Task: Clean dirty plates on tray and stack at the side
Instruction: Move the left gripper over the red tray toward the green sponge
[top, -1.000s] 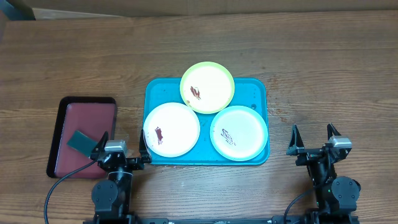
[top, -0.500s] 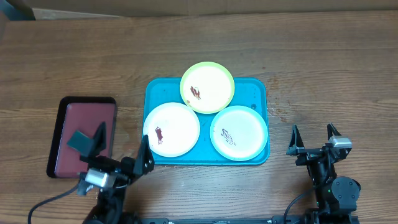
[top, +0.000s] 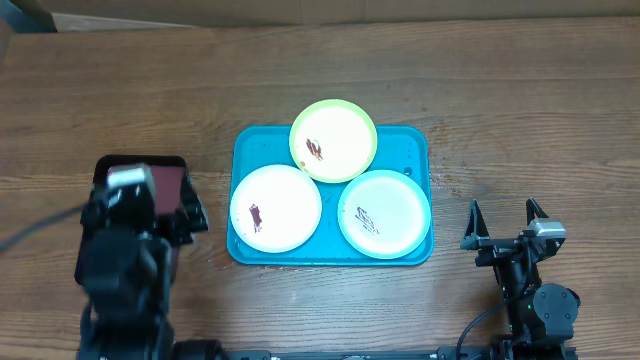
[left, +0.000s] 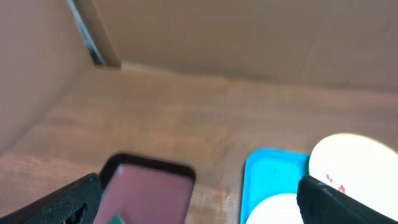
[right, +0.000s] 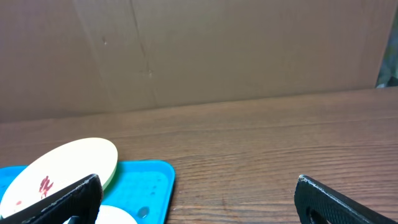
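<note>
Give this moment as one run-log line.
plates: three, dirty, on tray | left end effector: open, by red tray | right end effector: open, empty | stacked: none

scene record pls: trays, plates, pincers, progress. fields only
blue tray: centre, holds all three plates
yellow-green plate: far side, overhangs tray rim, smeared
white plate: near left, smeared
mint plate: near right, smeared
red tray: left of blue tray, partly hidden
left pincer: open, empty, over red tray
right pincer: open, empty, right of blue tray
progress: no plate cleaned or stacked yet
</note>
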